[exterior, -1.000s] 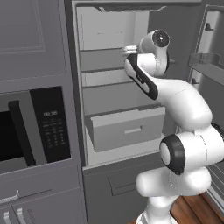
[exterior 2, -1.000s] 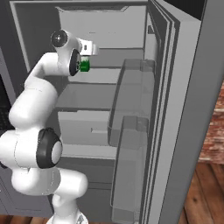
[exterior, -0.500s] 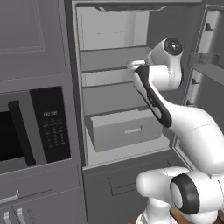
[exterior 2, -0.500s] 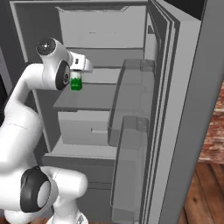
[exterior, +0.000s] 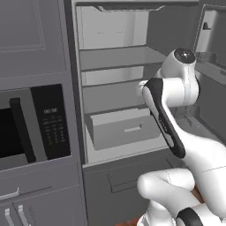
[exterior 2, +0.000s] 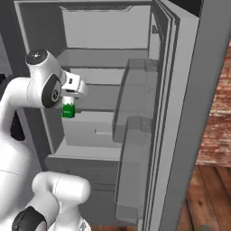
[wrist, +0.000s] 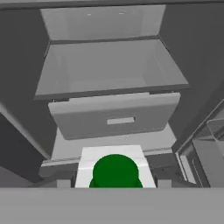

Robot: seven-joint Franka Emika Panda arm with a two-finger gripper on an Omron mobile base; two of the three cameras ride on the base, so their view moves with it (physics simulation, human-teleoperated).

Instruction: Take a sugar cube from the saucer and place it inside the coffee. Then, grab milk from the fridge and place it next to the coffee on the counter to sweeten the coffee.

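The milk [exterior 2: 68,110] is a small white container with a green label, and my gripper [exterior 2: 68,100] is shut on it from above. It hangs in front of the open fridge [exterior 2: 104,58], level with the wide drawer [exterior 2: 92,128]. In the hand view the green cap and white shoulders of the milk [wrist: 115,169] sit between the fingertips [wrist: 64,183], with the fridge drawer [wrist: 114,117] and a pale shelf beyond. In the left base view my forearm covers the hand in front of the fridge [exterior: 110,57].
The fridge door [exterior 2: 180,113] stands open on the right with clear door bins [exterior 2: 135,90]. Left of the fridge a black-fronted microwave [exterior: 31,121] sits over grey cabinets. A wooden floor [exterior 2: 203,198] and a brick wall [exterior 2: 216,117] lie to the right.
The arm has drawn back and down from the upper shelf with the milk in its grip. The milk now hangs lower, level with the drawer. The gripper's hold is unchanged.
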